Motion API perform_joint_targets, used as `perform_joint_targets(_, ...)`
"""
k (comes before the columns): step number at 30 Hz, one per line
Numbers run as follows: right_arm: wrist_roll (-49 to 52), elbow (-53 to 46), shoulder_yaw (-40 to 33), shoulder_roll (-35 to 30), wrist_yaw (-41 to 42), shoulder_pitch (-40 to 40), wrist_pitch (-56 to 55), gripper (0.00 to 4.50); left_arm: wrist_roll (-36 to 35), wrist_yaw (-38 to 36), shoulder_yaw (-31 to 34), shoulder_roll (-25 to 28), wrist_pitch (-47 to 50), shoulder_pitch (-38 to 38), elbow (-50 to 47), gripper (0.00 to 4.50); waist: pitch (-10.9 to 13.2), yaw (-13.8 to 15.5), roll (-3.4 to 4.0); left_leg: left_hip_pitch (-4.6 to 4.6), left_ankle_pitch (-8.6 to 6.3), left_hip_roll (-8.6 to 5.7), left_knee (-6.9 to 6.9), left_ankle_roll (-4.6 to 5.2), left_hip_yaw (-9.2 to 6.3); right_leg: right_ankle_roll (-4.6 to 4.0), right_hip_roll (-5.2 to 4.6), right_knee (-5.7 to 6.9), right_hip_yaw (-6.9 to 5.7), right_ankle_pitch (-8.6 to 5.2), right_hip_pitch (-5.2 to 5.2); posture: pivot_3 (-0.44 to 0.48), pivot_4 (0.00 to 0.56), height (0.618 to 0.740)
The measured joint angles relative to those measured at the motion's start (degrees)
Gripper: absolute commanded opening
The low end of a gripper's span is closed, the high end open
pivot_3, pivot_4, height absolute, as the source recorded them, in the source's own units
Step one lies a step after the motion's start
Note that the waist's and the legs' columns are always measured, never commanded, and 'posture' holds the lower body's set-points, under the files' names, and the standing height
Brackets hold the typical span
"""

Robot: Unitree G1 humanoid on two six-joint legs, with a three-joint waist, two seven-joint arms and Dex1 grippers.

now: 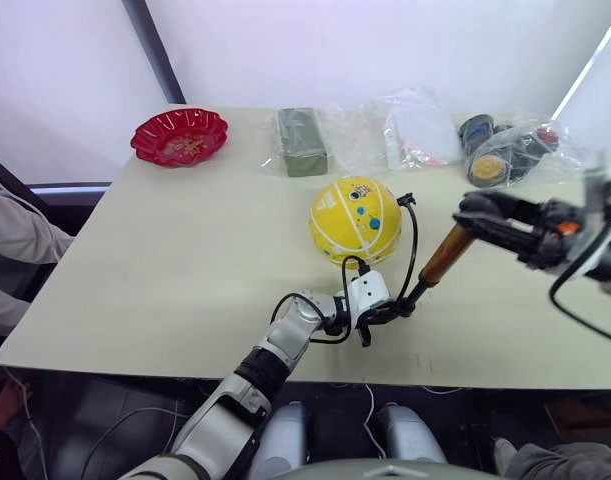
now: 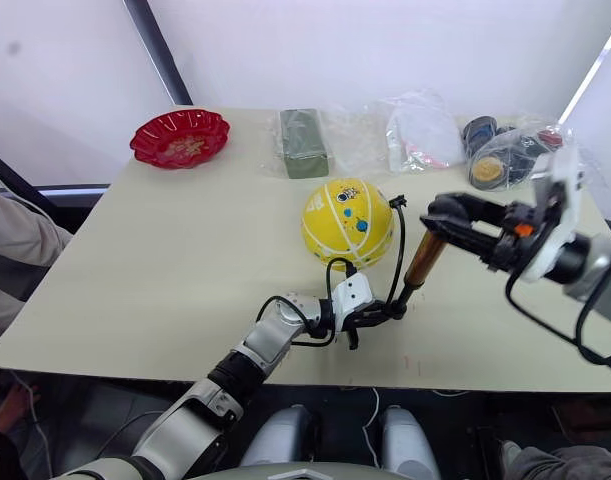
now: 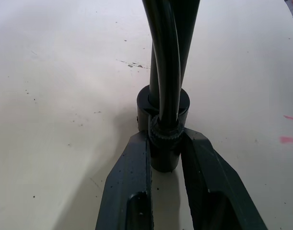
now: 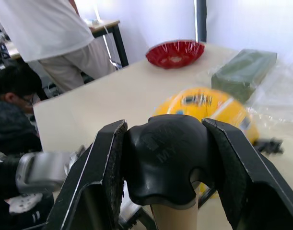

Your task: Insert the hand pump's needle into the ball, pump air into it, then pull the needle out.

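The pump (image 1: 445, 256) stands tilted on the table (image 1: 165, 270), just beside the ball (image 1: 355, 220), which sits near the table's middle. The left tool (image 1: 385, 312) is pinching the pump's black base cap against the table, its fingers (image 3: 132, 187) closed on either side of the fitting where the hose (image 1: 413, 240) starts. The right tool (image 1: 475, 212) is clamped on the black handle at the pump's top. The hose arcs up to the ball's right side. A red bowl (image 1: 179, 136) sits at the far left corner.
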Motion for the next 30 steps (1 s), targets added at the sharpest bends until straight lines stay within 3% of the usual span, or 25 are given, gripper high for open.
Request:
perform_joint_targets(6, -1.1, -1.7, 0.3, 2.5, -0.7, 2.4, -1.5, 1.97, 0.0, 0.0, -0.1, -0.2, -0.1, -0.1, 0.2, 0.36, -0.1, 0.2, -0.24, -0.01, -0.02, 0.0, -0.01, 0.03, 0.05, 0.03, 0.25, -0.05, 0.04, 0.0, 0.0, 0.0, 0.15, 0.74)
perform_joint_targets(8, -6.0, -1.9, 4.8, 5.8, -0.8, 5.2, -3.8, 1.97, 0.0, 0.1, -0.1, -0.2, -0.1, 0.0, 0.7, 0.36, -0.3, 0.2, -0.56, 0.09, -0.04, 0.04, 0.0, 0.07, 0.05, 0.02, 0.28, -0.05, 0.05, -0.01, 0.09, 0.0, 0.15, 0.74)
perform_joint_targets(15, -20.6, 1.4, 16.8, 13.0, 0.9, 11.3, -12.1, 1.97, 0.1, 0.4, 0.2, -0.1, -0.1, 0.3, 0.9, 0.36, -0.5, -0.3, -0.63, 0.21, -0.05, 0.04, 0.02, 0.07, 0.13, 0.02, 0.01, -0.01, 0.13, -0.01, 0.13, 0.0, 0.15, 0.74)
perform_joint_targets(19, -26.0, 4.2, 19.8, 15.8, 2.9, 12.2, -16.4, 1.97, 0.1, 0.5, 0.3, 0.0, -0.1, 0.4, 0.9, 0.36, -0.6, -0.6, -0.58, 0.24, -0.05, 0.03, 0.02, 0.07, 0.16, 0.03, 0.01, -0.01, 0.15, 0.0, 0.14, 0.0, 0.15, 0.74)
perform_joint_targets(25, -26.6, 3.9, 18.9, 14.8, 4.0, 10.4, -15.4, 1.97, 0.1, 0.6, 0.4, 0.0, -0.1, 0.4, 0.9, 0.36, -0.6, -0.9, -0.61, 0.24, -0.05, -0.02, 0.06, 0.07, 0.24, 0.08, -0.1, -0.01, 0.23, 0.03, 0.15, 0.0, 0.15, 0.74)
perform_joint_targets(30, -17.3, 0.6, 12.7, 8.3, 2.8, 5.0, -6.4, 1.97, 0.0, 0.4, 0.4, -0.2, -0.1, 0.2, 0.5, 0.36, -0.3, -0.9, -0.39, 0.06, -0.13, -0.16, 0.07, 0.2, 0.35, 0.16, -0.33, -0.06, 0.3, 0.07, 0.0, 0.0, 0.15, 0.74)
